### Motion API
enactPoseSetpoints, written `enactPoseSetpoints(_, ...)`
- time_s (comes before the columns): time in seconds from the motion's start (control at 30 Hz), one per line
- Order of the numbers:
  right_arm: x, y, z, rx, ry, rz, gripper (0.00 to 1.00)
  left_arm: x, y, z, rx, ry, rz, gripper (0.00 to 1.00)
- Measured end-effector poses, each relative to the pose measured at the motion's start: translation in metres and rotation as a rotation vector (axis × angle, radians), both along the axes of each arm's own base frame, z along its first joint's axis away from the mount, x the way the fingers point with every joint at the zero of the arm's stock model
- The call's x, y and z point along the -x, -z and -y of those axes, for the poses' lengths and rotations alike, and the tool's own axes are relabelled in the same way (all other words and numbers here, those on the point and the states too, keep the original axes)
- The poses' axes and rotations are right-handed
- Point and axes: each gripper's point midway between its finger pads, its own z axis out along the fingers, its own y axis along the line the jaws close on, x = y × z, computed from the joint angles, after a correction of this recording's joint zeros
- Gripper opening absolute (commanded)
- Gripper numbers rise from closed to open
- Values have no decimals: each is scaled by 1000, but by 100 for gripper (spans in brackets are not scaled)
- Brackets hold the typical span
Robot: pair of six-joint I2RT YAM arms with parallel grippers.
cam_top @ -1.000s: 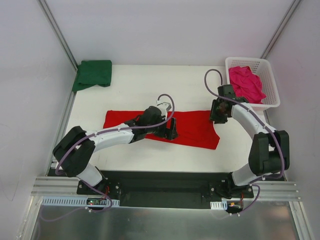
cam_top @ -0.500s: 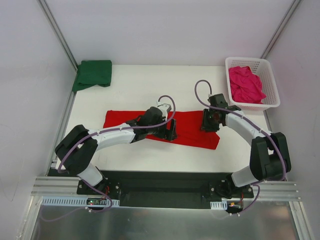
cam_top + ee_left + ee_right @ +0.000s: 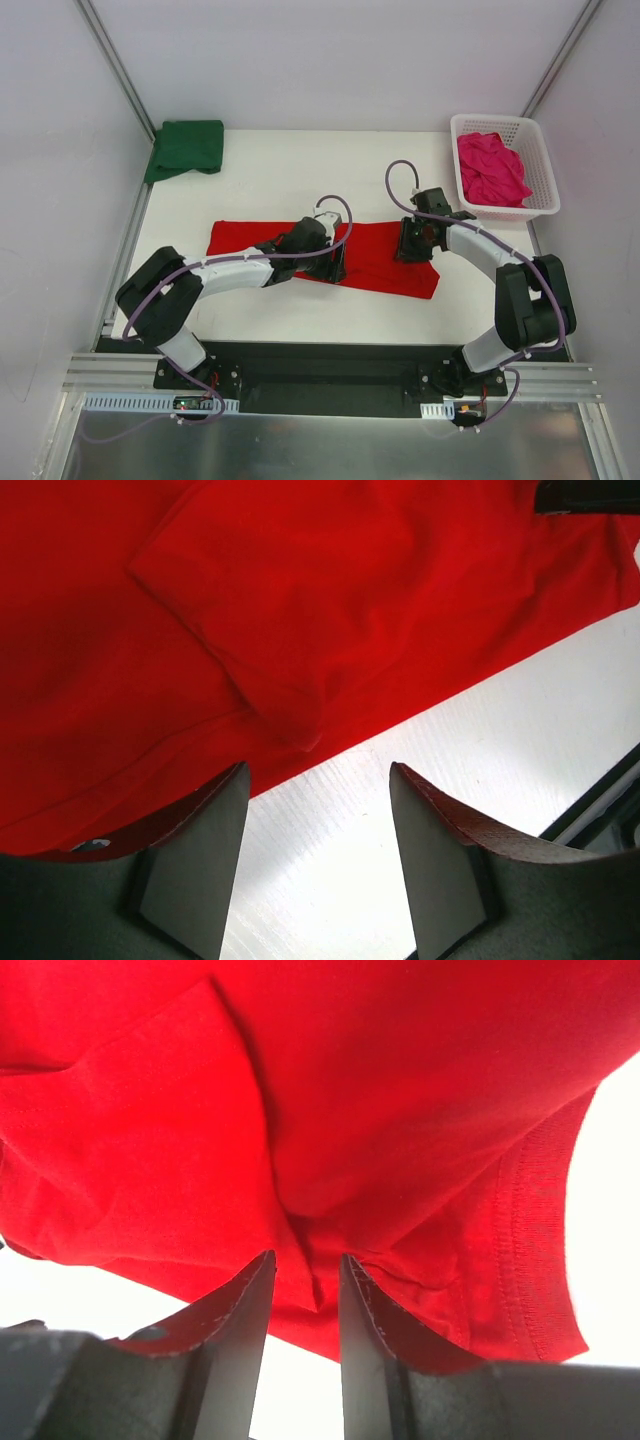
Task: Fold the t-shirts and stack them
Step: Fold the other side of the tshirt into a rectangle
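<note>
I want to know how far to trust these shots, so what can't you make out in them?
- Top view: left arm covers the red shirt's middle.
- Right wrist view: a red fold sits between the right claw's fingers; whether they pinch it is unclear.
- Top view: basket walls hide the pink shirt's lower part.

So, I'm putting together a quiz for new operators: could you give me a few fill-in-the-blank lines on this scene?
The t-shirt spread out in the middle of the table is ___.
The pink t-shirt lies inside the white ___.
The folded green t-shirt sits at the table's far ___ corner.
Missing words: red; basket; left.
</note>
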Motion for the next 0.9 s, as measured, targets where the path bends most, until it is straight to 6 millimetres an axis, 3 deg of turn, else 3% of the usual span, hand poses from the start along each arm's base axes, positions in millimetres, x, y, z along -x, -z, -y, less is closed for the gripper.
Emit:
enactPoseSetpoints(0.63, 5, 7, -6, -23, -12, -30, 34, 1, 13, 0, -21, 0, -21, 56)
enactPoseSetpoints(0.73, 5, 8, -7, -25, -13, -35, 34, 1, 13, 0, -21, 0, -21, 47)
enactPoseSetpoints(0.9, 5, 8, -9, -30, -19, -30, 33, 0, 12, 0, -16, -4, -22, 46)
